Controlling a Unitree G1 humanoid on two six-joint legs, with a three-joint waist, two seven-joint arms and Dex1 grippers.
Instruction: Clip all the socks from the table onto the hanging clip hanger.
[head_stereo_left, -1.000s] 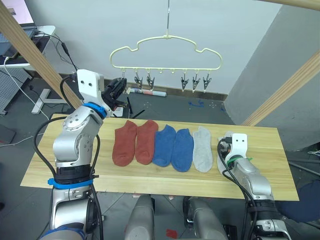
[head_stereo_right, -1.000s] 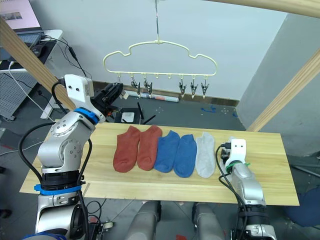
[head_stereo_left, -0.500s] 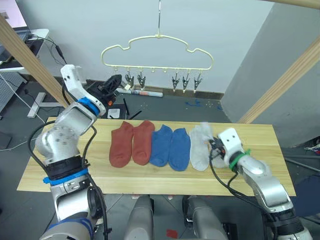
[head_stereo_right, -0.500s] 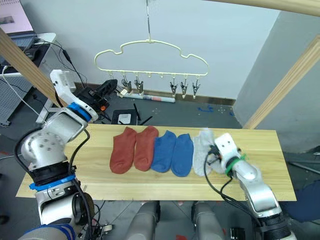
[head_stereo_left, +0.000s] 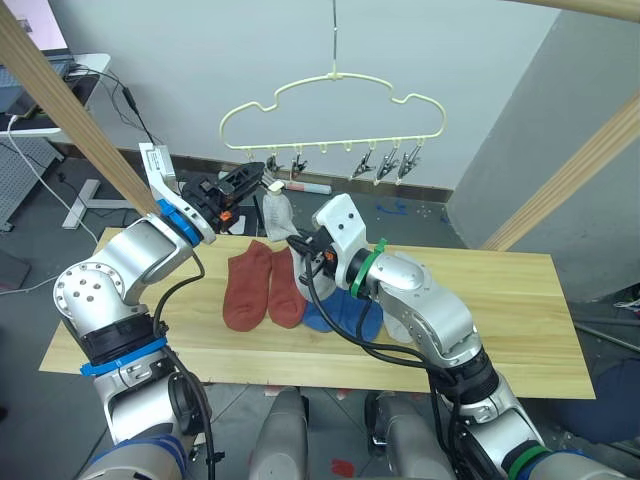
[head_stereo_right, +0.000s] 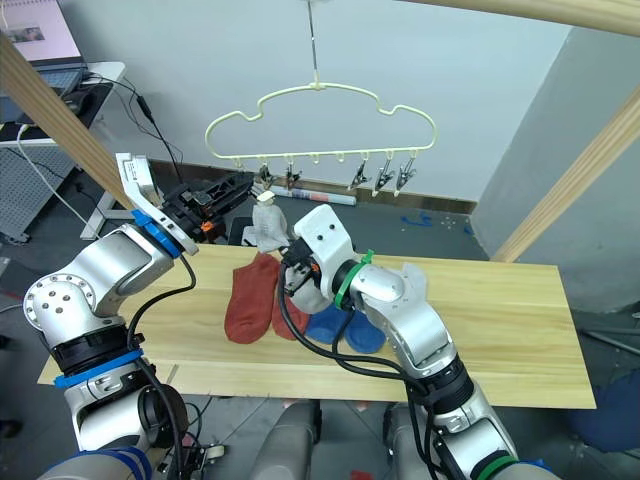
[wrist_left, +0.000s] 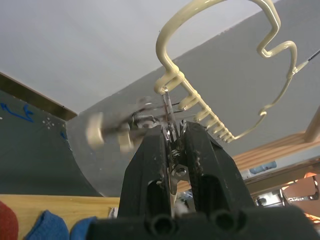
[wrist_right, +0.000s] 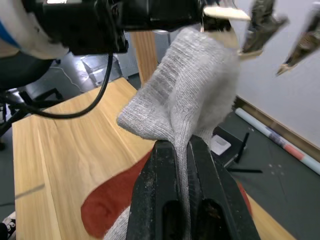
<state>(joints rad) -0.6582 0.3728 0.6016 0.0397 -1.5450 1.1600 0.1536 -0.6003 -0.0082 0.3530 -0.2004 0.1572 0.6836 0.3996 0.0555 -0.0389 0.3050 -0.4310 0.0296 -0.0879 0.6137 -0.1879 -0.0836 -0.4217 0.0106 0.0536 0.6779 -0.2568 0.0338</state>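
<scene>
Partly hiding the blue socks (head_stereo_left: 345, 315) behind the right forearm, with only their near edges peeking out on the table (head_stereo_left: 500, 320); also covering whatever lies just to the right of them, so the second light grey sock can only partly be made out. Blurring in the left wrist view: the neighbouring clips (wrist_left: 115, 131) smearing into pale streaks, hard to read.

Holding the grey sock (head_stereo_right: 268, 225) up off the table in the right gripper (wrist_right: 181, 150), black fingers pressed together on the fabric, the sock standing roughly upright with its long axis vertical and its cuff end reaching up toward the leftmost clip. Folding over the fingertips in the right wrist view, ribbed knit bulging above the pinch.

Reaching in from the left with the left gripper (wrist_left: 172, 145), fingers squeezed on the leftmost metal clip (wrist_left: 169, 117) of the clip hanger (head_stereo_left: 335, 90), the clip's wire stem running up between them to the pale yellow frame. Hanging by its top hook above the far edge of the table, long axis running left to right, clips dangling in a row along the lower bar.

Lying flat side by side on the light planks: two rust-red socks (head_stereo_left: 262, 285), toes pointing toward the near edge, cuffs toward the far edge, touching along their inner sides, just left of the blue pair.
</scene>
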